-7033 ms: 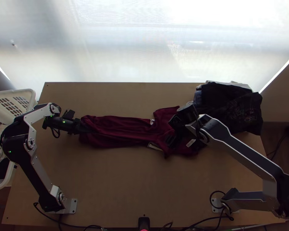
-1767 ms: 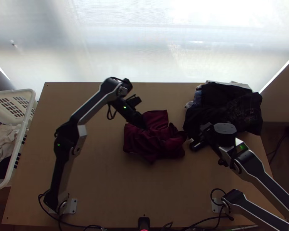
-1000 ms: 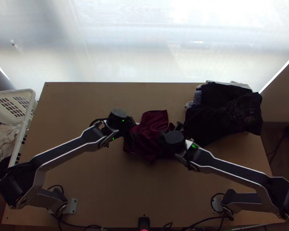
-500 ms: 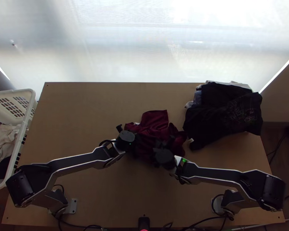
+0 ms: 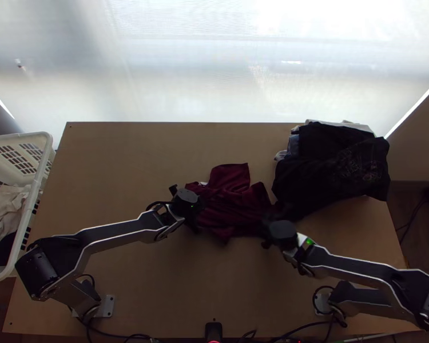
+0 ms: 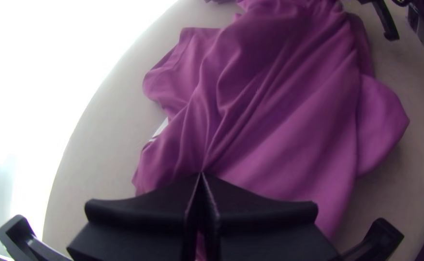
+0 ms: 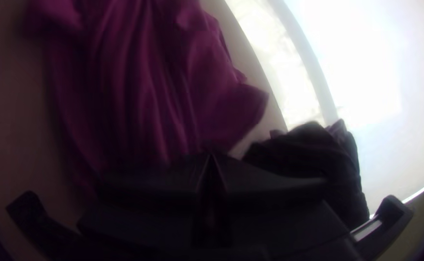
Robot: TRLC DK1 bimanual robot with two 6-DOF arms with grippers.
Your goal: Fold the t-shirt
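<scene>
My left gripper (image 5: 190, 208) is at the left side of the maroon t-shirt (image 5: 234, 203), which lies bunched in the middle of the table with one part sticking out toward the far edge. In the left wrist view, my left gripper (image 6: 201, 174) is shut on the shirt (image 6: 279, 111), with folds running out from the fingertips. At the shirt's right side is my right gripper (image 5: 274, 228). The right wrist view has my right gripper (image 7: 212, 155) shut on the shirt's other end (image 7: 139, 87), the cloth drawn in long creases.
A pile of dark clothes (image 5: 334, 171) lies at the table's far right, close beside the right gripper. A white basket (image 5: 44, 150) holding clothes stands left of the table (image 5: 128, 146).
The left gripper came in toward the middle of the table from its earlier place. In the last half second the right one moved right, pulling the shirt's right part along, while the left stayed nearly still.
</scene>
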